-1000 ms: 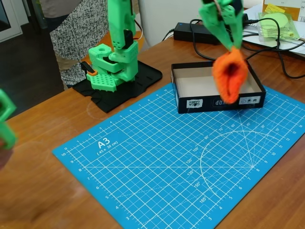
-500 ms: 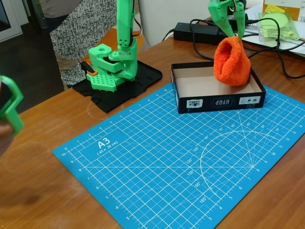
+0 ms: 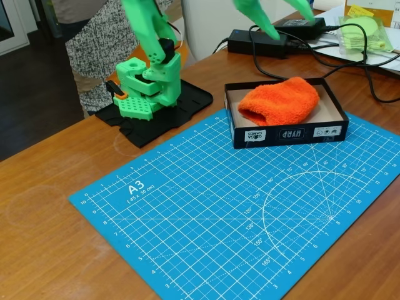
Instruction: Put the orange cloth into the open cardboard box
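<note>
The orange cloth (image 3: 279,100) lies on its side inside the open cardboard box (image 3: 250,134), a shallow black tray with white labels on its front wall and beige cardboard inside. The cloth covers most of the box floor. My green gripper (image 3: 282,17) hangs above and behind the box at the top edge of the fixed view, open, its two fingers spread wide with nothing between them. It is clear of the cloth.
The box stands at the far edge of a blue A3 cutting mat (image 3: 237,206). Black power adapters (image 3: 256,41) and cables lie behind it, with a pale green item in a clear bag (image 3: 365,31) at the back right. The arm's green base (image 3: 147,87) stands left.
The cloth, hanging from the shut gripper above the box's front wall a second ago, was let go and has toppled flat into the box. The gripper opened and rose away.
</note>
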`<action>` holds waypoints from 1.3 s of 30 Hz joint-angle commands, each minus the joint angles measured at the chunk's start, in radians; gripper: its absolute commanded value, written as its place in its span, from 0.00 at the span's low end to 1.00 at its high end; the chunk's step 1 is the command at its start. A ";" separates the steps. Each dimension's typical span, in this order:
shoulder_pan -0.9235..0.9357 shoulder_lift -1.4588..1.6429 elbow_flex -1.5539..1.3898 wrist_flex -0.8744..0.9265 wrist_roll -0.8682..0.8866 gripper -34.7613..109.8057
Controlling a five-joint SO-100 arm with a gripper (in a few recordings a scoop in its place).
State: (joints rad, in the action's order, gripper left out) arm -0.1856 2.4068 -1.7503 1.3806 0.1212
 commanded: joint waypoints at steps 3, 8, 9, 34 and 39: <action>0.318 0.799 -0.928 -0.199 -0.141 0.24; 0.371 0.969 -1.298 -0.239 -0.126 0.24; 0.339 0.968 -1.307 -0.225 -0.115 0.24; 0.341 0.969 -1.313 -0.227 -0.051 0.24; 0.334 0.969 -1.313 -0.227 -0.054 0.24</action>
State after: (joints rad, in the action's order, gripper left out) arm 0.1381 3.3610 -3.0557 1.1612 0.0614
